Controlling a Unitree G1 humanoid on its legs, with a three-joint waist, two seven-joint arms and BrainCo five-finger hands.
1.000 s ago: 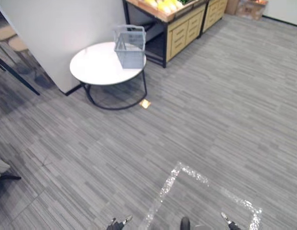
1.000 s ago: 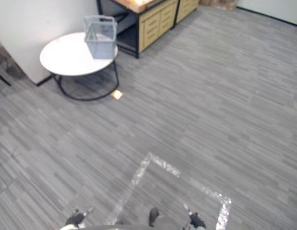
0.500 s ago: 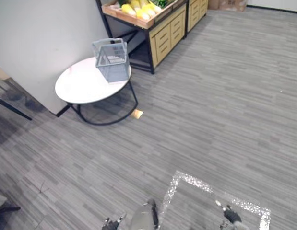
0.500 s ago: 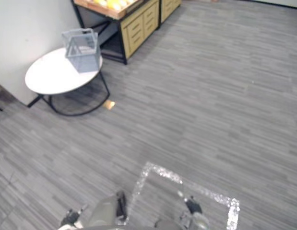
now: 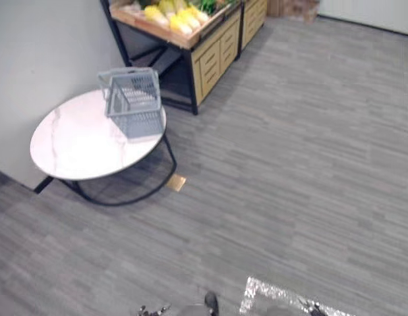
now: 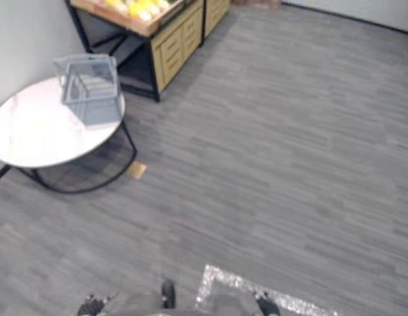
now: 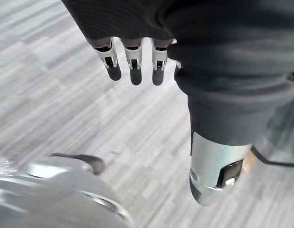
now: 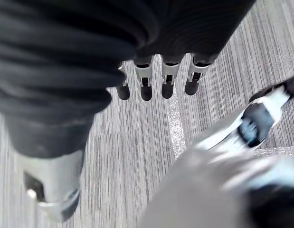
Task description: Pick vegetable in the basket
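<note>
Compared with a second ago the whole view has shifted with the camera, so the basket point(image 5: 132, 112) on the round table point(image 5: 65, 148) looks nearer. Vegetables point(image 5: 171, 14) lie on the stand point(image 5: 210, 56) behind it. The left hand point(image 7: 132, 61) and right hand point(image 8: 166, 80) hang straight-fingered and empty. The robot should come close before reaching.

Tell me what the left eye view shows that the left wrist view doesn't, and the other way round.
Left eye view: a grey basket on a round white table, and yellow vegetables on a stand behind it. Left wrist view: the left hand, fingers straight, holding nothing. Both: the grey striped floor.
</note>
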